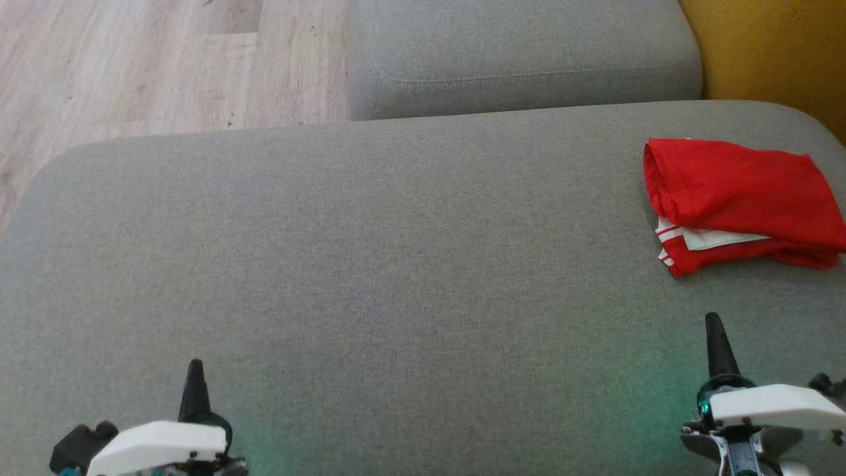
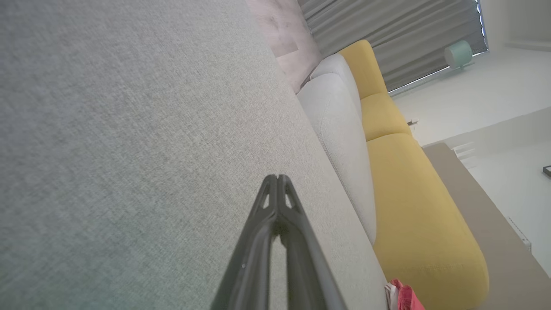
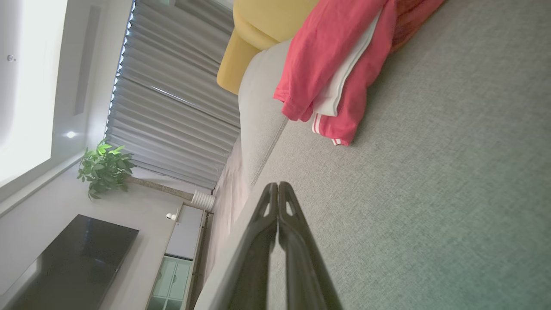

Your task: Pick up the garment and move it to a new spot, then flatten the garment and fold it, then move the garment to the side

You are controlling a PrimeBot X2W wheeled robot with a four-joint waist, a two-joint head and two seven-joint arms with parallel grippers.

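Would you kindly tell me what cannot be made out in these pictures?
1. Head view: the red garment runs past the right edge.
2. Left wrist view: the bottom edge cuts off all but its corner.
3. Right wrist view: the top edge cuts off its upper part.
4. All views: folds hide what kind of garment it is.
5. Head view: the bottom edge cuts off the arms behind the left pincer and right pincer.
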